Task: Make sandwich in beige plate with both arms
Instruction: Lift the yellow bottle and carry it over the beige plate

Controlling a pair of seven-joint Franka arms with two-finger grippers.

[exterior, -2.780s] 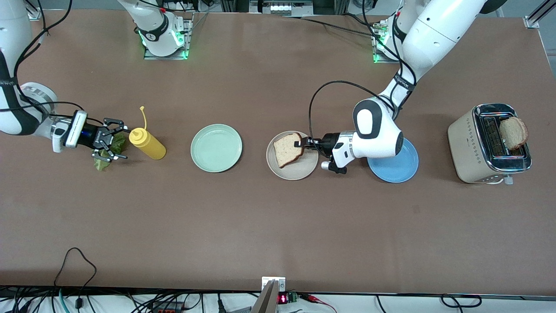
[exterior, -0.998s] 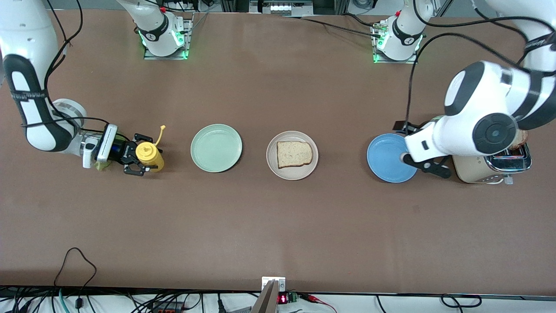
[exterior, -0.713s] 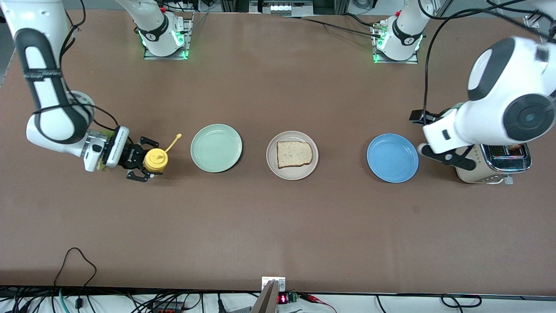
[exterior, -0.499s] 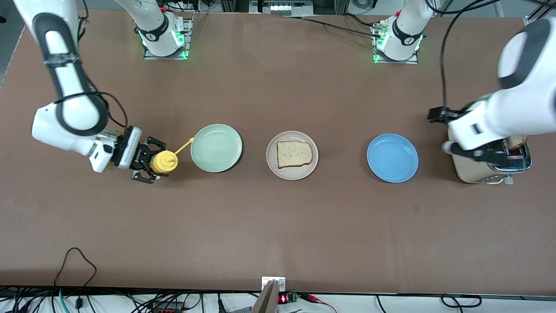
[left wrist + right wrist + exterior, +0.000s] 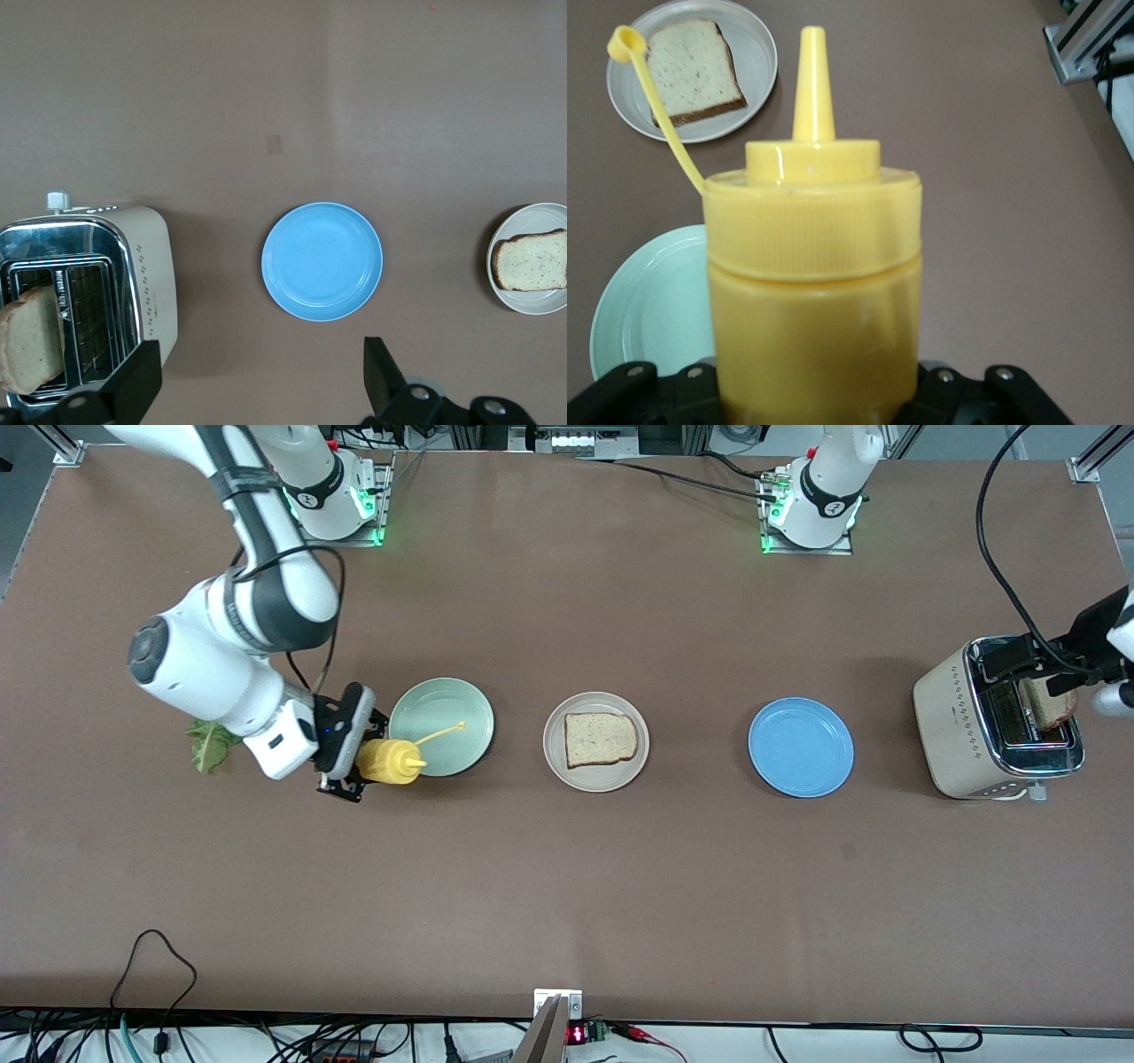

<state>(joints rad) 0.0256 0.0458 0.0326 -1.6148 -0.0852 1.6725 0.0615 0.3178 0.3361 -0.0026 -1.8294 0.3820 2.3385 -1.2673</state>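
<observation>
We grip the bottle (image 5: pixel 388 762) in our right gripper (image 5: pixel 353 755) over the green plate (image 5: pixel 441 726), carrying sauce toward the toast (image 5: pixel 600 739) on the beige plate (image 5: pixel 595 779). Our left gripper (image 5: pixel 257 385) hangs open over the toaster (image 5: pixel 997 717); next it must descend on the second slice (image 5: pixel 1051 701).

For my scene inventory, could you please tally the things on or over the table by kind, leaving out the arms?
Plates: 3: green plate, beige plate, blue plate
Bread slices: 2: one on the beige plate, one in the toaster
Squeeze bottles: 1
Lettuce leaves: 1
Toasters: 1
Total: 8
</observation>
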